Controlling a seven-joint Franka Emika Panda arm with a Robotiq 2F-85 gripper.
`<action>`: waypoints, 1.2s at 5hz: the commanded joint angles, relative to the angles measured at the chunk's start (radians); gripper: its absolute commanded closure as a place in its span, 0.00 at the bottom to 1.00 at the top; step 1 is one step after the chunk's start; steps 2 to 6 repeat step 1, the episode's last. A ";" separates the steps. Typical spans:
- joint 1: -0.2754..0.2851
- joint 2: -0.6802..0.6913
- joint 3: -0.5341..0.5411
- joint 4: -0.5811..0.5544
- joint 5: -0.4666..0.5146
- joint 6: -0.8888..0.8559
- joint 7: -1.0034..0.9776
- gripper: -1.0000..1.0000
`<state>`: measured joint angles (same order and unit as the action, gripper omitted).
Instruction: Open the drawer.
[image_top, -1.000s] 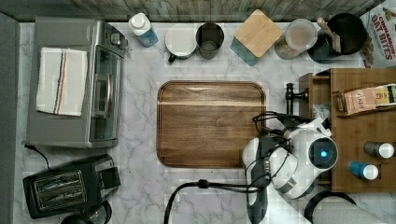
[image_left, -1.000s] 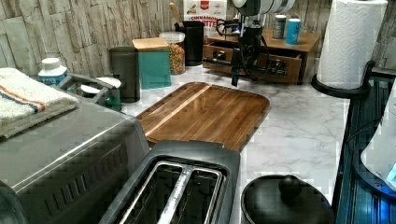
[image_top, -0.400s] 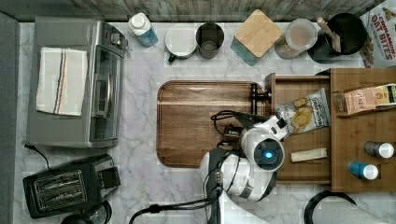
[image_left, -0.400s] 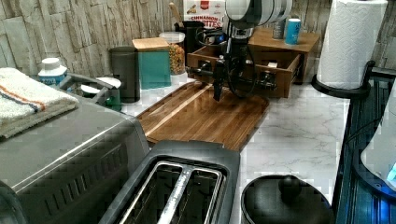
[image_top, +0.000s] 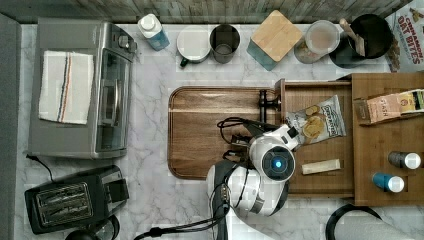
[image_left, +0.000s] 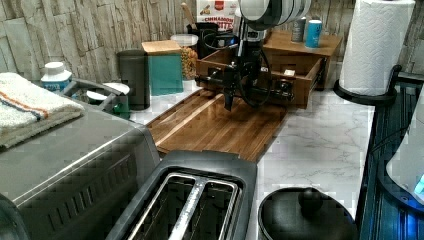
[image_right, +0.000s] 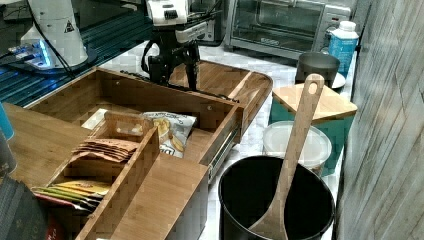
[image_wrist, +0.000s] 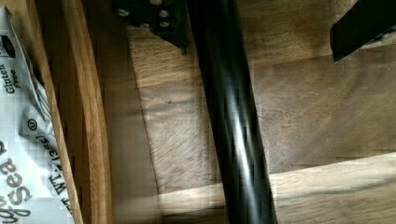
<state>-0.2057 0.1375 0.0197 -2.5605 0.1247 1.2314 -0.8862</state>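
The wooden drawer (image_top: 315, 85) stands pulled out of its cabinet, its front reaching over the edge of the dark cutting board (image_top: 210, 130). A snack bag (image_top: 315, 120) and a pale stick (image_top: 321, 166) lie inside it. Its black bar handle (image_top: 262, 107) runs along the front, and shows as the handle (image_left: 215, 80), the handle (image_right: 210, 93) and the handle (image_wrist: 229, 121) elsewhere. My gripper (image_top: 250, 135) hangs at the handle, over the board. In the wrist view the gripper (image_wrist: 257, 23) is open, with the bar between its fingers (image_wrist: 156, 18), close to one and well apart from the other. It also appears as the gripper (image_left: 230, 95) and the gripper (image_right: 174, 72).
A toaster oven (image_top: 80, 90) and a toaster (image_top: 75, 200) stand at the top view's left. Jars, a mug and a teal box (image_top: 275, 37) line the back wall. A black pot with a wooden spoon (image_right: 280, 200) sits beside the cabinet. A paper towel roll (image_left: 375, 45) stands at the left view's right.
The drawer has slid out toward the top view's left, over the cutting board's edge. My gripper moved the same way with the handle.
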 joint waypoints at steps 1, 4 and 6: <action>0.128 -0.064 0.169 -0.020 0.081 -0.050 -0.024 0.00; 0.128 -0.064 0.169 -0.020 0.081 -0.050 -0.024 0.00; 0.128 -0.064 0.169 -0.020 0.081 -0.050 -0.024 0.00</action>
